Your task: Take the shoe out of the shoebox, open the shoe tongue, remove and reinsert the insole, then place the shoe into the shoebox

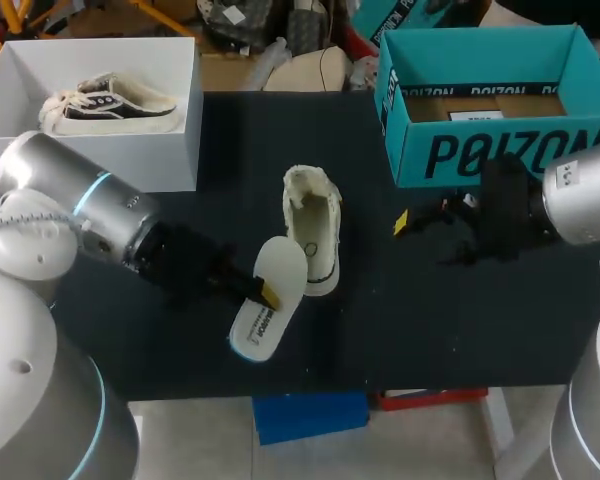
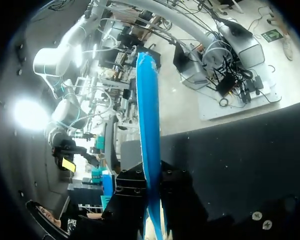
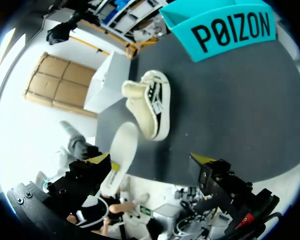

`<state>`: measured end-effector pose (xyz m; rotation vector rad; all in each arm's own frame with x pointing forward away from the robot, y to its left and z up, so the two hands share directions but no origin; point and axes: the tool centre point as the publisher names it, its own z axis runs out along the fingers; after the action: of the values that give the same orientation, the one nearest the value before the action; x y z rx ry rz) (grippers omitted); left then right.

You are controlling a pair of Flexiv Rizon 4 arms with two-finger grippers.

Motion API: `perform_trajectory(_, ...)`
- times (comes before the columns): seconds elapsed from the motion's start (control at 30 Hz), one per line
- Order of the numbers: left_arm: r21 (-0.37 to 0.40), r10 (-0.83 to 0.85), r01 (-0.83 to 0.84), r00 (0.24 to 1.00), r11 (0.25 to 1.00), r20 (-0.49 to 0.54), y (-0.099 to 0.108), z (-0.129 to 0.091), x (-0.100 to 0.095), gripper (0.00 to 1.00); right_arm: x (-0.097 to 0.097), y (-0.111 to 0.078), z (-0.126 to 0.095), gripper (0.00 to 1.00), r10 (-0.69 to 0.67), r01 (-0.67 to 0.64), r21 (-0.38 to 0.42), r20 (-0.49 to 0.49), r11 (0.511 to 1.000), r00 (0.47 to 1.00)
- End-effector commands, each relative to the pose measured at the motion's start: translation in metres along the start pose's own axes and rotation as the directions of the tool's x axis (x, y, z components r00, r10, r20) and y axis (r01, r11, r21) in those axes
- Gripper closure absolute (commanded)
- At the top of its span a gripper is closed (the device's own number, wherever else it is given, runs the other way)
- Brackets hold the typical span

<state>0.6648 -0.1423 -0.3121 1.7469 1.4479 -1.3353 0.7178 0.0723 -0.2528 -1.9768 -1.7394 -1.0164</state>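
The left end effector [image 1: 266,292] is clamped on the white, blue-backed insole [image 1: 268,312], holding it just beside the near end of the cream shoe [image 1: 315,232], which sits opening upward on the dark tabletop [image 1: 430,320]. The right end effector [image 3: 150,160] hangs with its fingers apart over the tabletop near the teal shoebox [image 1: 500,150]. A white box [image 1: 165,150] at the far left corner holds a second shoe [image 1: 110,103].

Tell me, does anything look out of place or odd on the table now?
Only the insole stands out: it is outside the white shoe, held at an angle by the left gripper right beside it. The shoe lies on the table with its mouth wide open. Nothing looks damaged or spilled.
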Motion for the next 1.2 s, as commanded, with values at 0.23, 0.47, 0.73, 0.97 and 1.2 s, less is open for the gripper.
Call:
perform_trajectory(0.23, 0.089, -0.031, 0.042, 0.992, 0.995, -0.121, 0.025, 0.007, -0.006, 1.0, 0.0, 0.0, 0.0, 0.0, 0.0, 0.0, 0.001, -0.001, 1.0, 1.0)
perform_trajectory(0.47, 0.115, -0.073, 0.088, 0.988, 0.989, -0.134, 0.04, 0.012, -0.003, 1.0, 0.0, 0.0, 0.0, 0.0, 0.0, 0.0, 0.001, -0.001, 1.0, 1.0)
perform_trajectory(0.73, 0.124, -0.075, 0.095, 0.985, 0.988, -0.155, 0.062, 0.02, 0.002, 1.0, 0.0, 0.0, 0.0, 0.0, 0.0, 0.0, 0.001, -0.001, 1.0, 1.0)
perform_trajectory(0.97, 0.109, -0.065, 0.087, 0.978, 0.99, -0.199, 0.089, 0.024, 0.006, 1.0, 0.0, 0.0, 0.0, 0.0, 0.0, 0.0, 0.001, -0.001, 1.0, 1.0)
perform_trajectory(1.2, 0.103, -0.082, 0.103, 0.978, 0.989, -0.19, 0.119, 0.029, 0.013, 1.0, 0.0, 0.0, 0.0, 0.0, 0.0, 0.0, 0.001, -0.001, 1.0, 1.0)
